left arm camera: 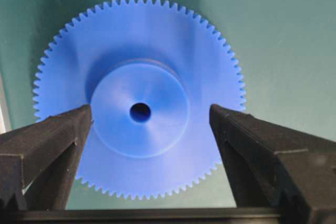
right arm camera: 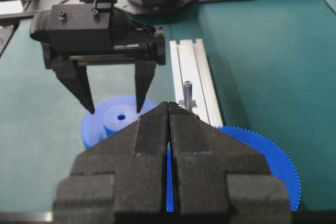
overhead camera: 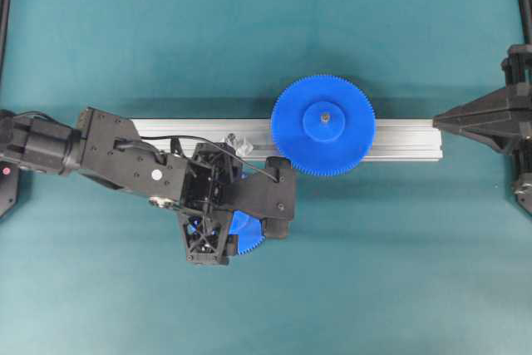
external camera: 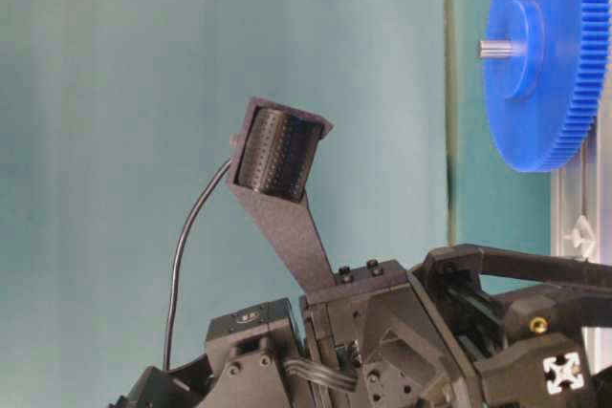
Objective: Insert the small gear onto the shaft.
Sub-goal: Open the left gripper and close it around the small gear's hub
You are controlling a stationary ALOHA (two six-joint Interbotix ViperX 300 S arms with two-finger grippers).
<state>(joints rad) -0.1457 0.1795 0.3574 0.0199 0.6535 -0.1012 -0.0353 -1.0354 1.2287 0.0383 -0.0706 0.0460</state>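
Two blue gears are on the green table [overhead camera: 399, 272]. My left gripper [right arm camera: 114, 109] hangs over the small gear [left arm camera: 139, 98], which lies flat on the cloth, hub and centre hole facing up. My fingers [left arm camera: 50, 142] are spread wide, one on each side of the raised hub, and they grip nothing. In my left wrist view the left finger tip looks very close to the hub edge, but I cannot tell if it touches; the right finger stands clearly apart from the hub. From overhead, my left arm covers most of this gear, and only a part of its toothed rim shows under the gripper.

The shaft [right arm camera: 187, 94] stands upright on the aluminium rail [overhead camera: 399, 137], just beside the small gear and not inside it. The larger gear [overhead camera: 324, 125] sits further along the same rail on its own pin.

My right gripper [right arm camera: 169, 109] is away at the right edge of the table, its two fingers pressed together with nothing between them.
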